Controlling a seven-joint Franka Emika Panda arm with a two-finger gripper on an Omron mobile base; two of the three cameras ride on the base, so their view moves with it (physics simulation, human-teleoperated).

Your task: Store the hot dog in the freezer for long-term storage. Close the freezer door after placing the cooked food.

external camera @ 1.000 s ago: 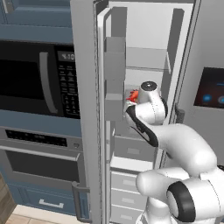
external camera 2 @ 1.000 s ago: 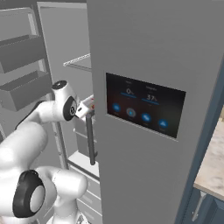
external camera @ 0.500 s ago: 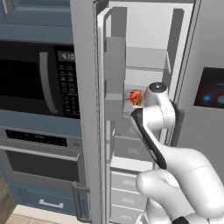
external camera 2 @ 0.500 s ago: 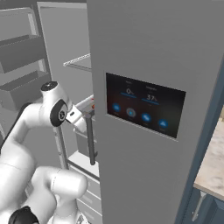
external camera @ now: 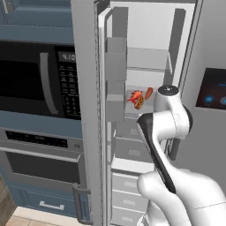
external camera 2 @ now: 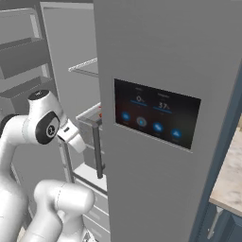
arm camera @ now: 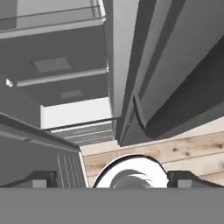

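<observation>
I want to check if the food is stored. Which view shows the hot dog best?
The left base view: the hot dog lies on a freezer shelf beside a red item. In the right base view that shelf sits mostly behind the fridge door.

The freezer door (external camera: 87,110), standing at the centre-left of the left base view, looks like matt grey brushed metal, while the freezer (external camera: 150,39) interior to its right is smooth white plastic with clear glassy shelves. The microwave (external camera: 35,79) at the left has a glossy black front. At the bottom of the hand view the floor (arm camera: 192,151) shows pale, grained wood planks.
</observation>
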